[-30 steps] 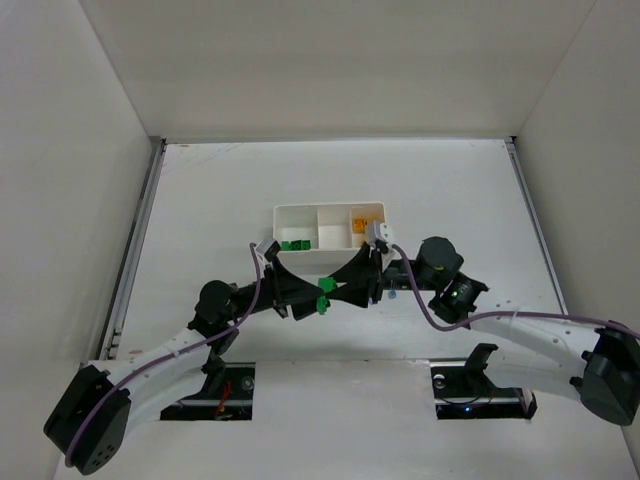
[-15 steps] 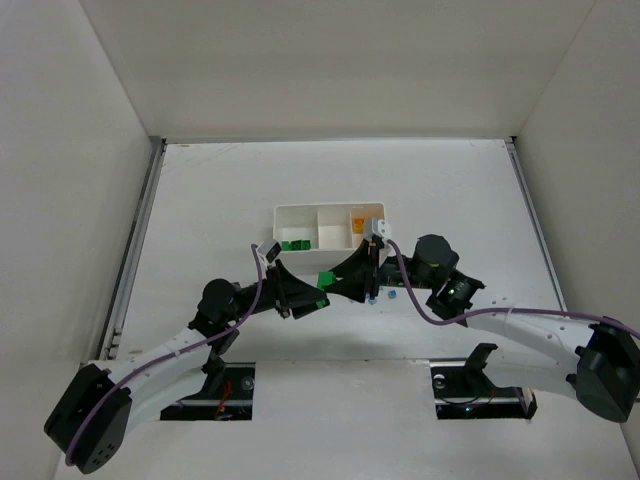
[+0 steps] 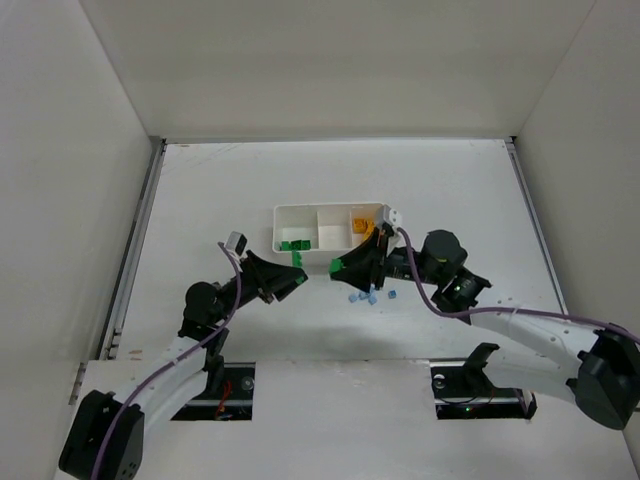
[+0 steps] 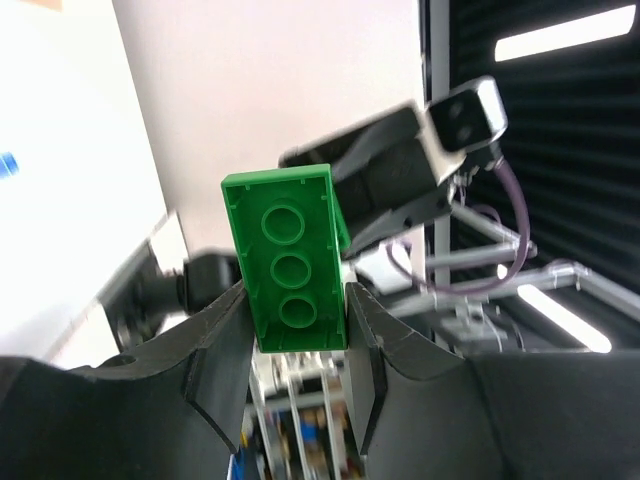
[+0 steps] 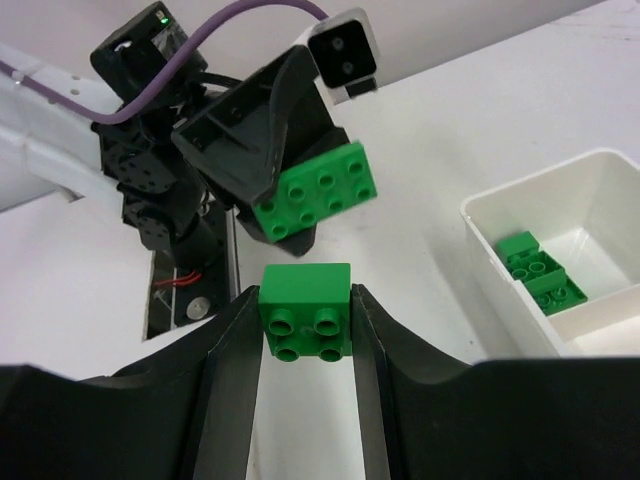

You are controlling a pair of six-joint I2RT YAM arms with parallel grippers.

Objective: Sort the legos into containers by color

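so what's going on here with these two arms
Two robot arms are sorting lego bricks by colour. The left pincer grips a longer green brick and the right pincer a square green brick, both just in front of the white tray. Its left compartment holds green bricks, its right one orange bricks. Tiny light blue pieces lie loose on the table.

Left gripper (image 3: pixel 296 270) with long green brick (image 4: pixel 285 260) and right gripper (image 3: pixel 340 266) with square green brick (image 5: pixel 305 310) nearly meet just off the near side of the tray (image 3: pixel 325 207), barring that approach. Light blue bricks (image 3: pixel 370 298) dot the table (image 3: pixel 450 180) beside them. Past the tray, bare surface runs to the far edge
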